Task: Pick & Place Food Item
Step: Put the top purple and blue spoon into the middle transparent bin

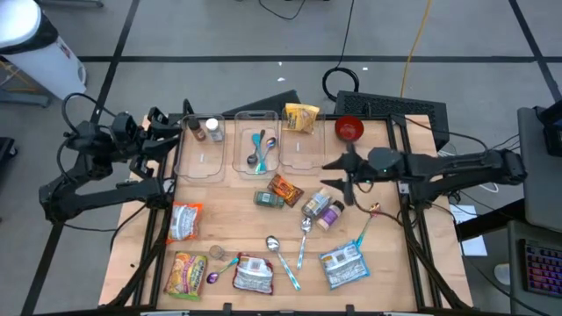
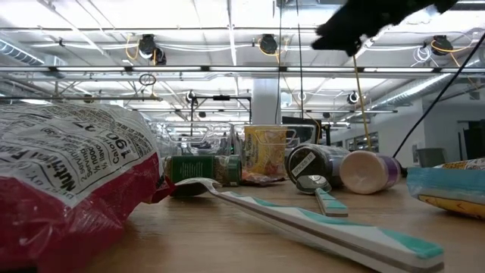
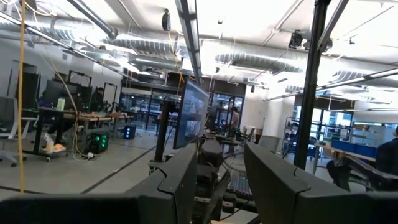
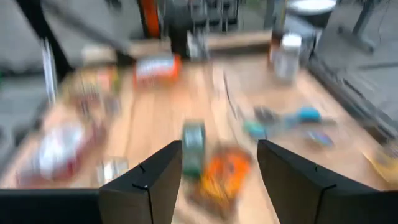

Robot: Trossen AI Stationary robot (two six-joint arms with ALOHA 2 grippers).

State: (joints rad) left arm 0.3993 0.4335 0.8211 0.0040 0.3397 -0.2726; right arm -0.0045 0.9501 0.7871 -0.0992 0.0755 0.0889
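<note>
High view: right gripper centre-right of frame, above table, jaws apart, empty. Orange snack packet just left of it, beside green can; three clear bins upper centre. Left gripper parked upper left, off table edge.
Low view: spoon foreground, cans mid-frame; arm only dark shape at top.
Left wrist view: fingers parted, nothing between, facing room.
Right wrist view: fingers spread, packet and can between them below. Likely approach step: centre on packet, avoid can, descend straight.
</note>
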